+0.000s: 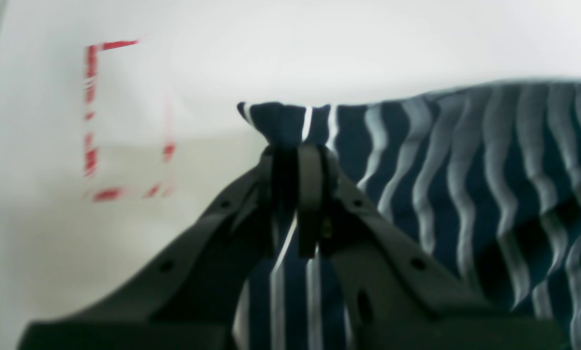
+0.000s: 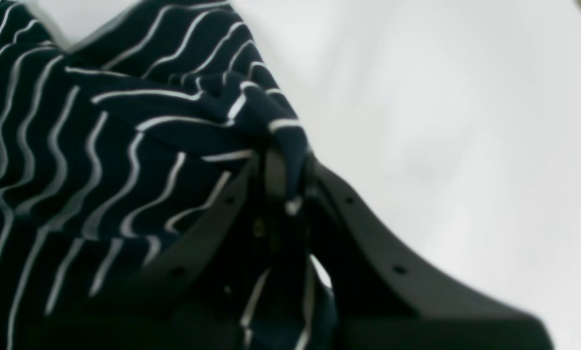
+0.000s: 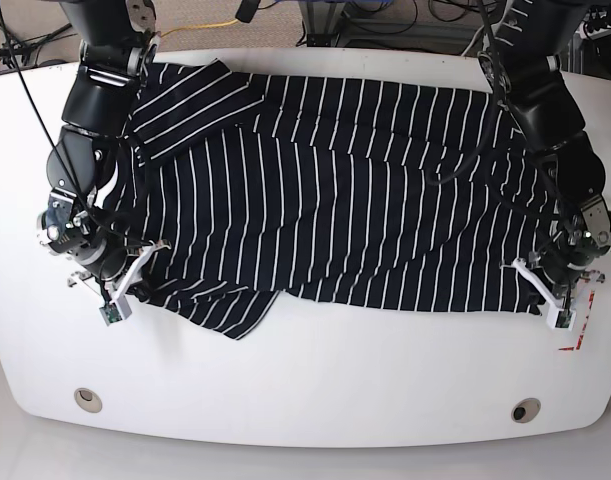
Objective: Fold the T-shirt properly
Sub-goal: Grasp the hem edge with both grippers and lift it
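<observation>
The T-shirt (image 3: 325, 190), black with thin white stripes, lies spread across the white table (image 3: 315, 370). My left gripper (image 1: 297, 148) is shut on a corner of the T-shirt (image 1: 465, 184) at its near edge; in the base view it is at the right (image 3: 545, 285). My right gripper (image 2: 288, 165) is shut on a bunched fold of the T-shirt (image 2: 100, 146); in the base view it is at the left (image 3: 135, 272), by the near sleeve.
Red tape marks (image 1: 93, 121) are on the table beside the left gripper, and they also show at the table's right edge (image 3: 577, 335). Two round holes (image 3: 85, 397) sit near the front edge. Cables lie behind the table.
</observation>
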